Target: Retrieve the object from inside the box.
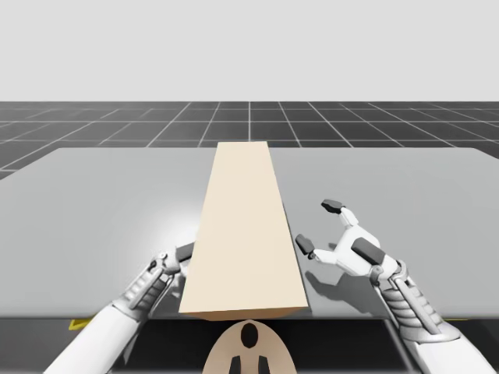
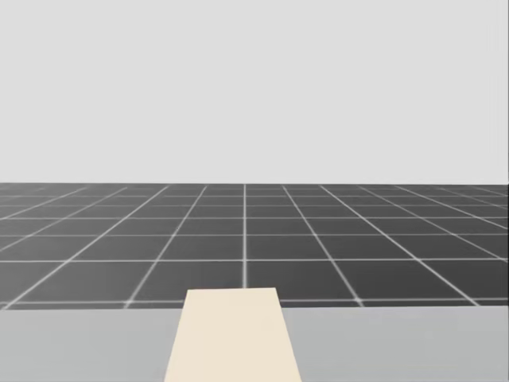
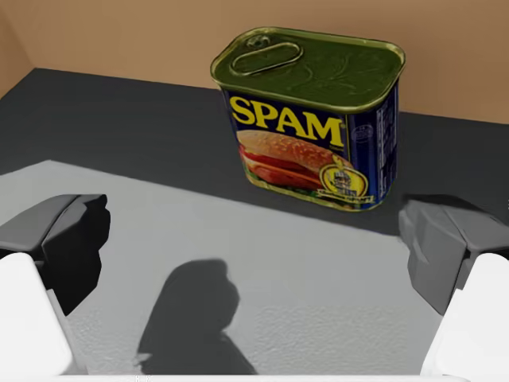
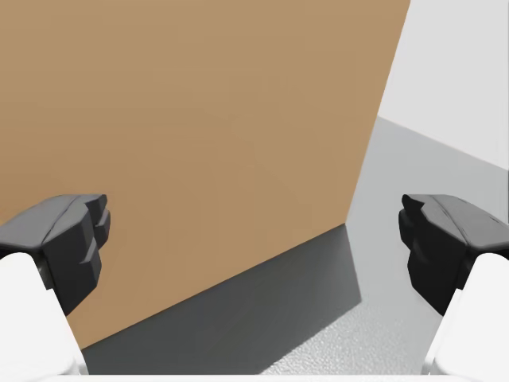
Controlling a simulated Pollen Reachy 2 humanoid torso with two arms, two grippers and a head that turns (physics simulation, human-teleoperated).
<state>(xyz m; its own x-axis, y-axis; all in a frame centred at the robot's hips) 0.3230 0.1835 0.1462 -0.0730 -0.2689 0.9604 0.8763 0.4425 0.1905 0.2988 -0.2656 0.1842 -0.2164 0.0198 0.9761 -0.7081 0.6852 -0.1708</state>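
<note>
**Both arms flank the box (image 1: 243,226)**

My left gripper (image 3: 254,235), fingers apart, reaches in at the box's left side. The blue rectangular can (image 3: 310,119) stands upright inside, just ahead of it. My right gripper (image 1: 317,225), fingers spread, faces the box's right wall.

long tan box (image 1: 243,234) on grey table (image 1: 101,202); r pincer (image 1: 317,224), spread wide, just beside it.

In the high view, the tan box (image 1: 243,226) hid the fingers of my left gripper (image 3: 254,247) at lower left, past the wrist; my left arm (image 1: 101,331) and my right arm (image 1: 437,335) ran off the bottom edge; in the head view the box was cut off at bottom centre; ahead of my right gripper (image 4: 254,239), its brown wall overran the frame.
</note>
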